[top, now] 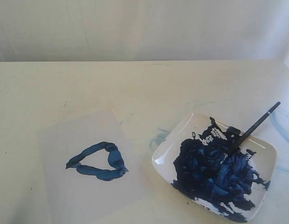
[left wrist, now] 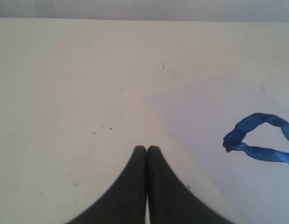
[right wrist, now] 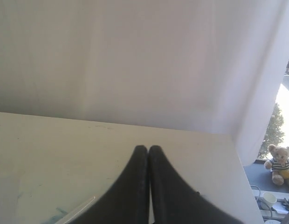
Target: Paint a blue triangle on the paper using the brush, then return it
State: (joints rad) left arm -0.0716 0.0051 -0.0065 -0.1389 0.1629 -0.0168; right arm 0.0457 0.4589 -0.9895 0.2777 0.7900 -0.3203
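A dark-blue triangle point(top: 99, 161) is painted on the pale paper point(top: 84, 182) at the left of the exterior view. The black brush point(top: 256, 125) leans with its tip in the paint of the white dish point(top: 268, 150) on the right, its handle sticking up past the rim. No gripper shows in the exterior view. In the left wrist view my left gripper point(left wrist: 147, 148) is shut and empty above the bare tabletop, beside the paper point(left wrist: 214, 116) and part of the triangle point(left wrist: 256, 140). My right gripper point(right wrist: 148, 148) is shut and empty too.
The dish holds a large mass of dark-blue paint point(top: 209, 168). Faint blue smears point(top: 158, 136) mark the table beside the dish. A white wall point(right wrist: 135, 60) stands behind the table, and its far right edge point(right wrist: 235, 158) drops off beside a teddy bear point(right wrist: 278, 164).
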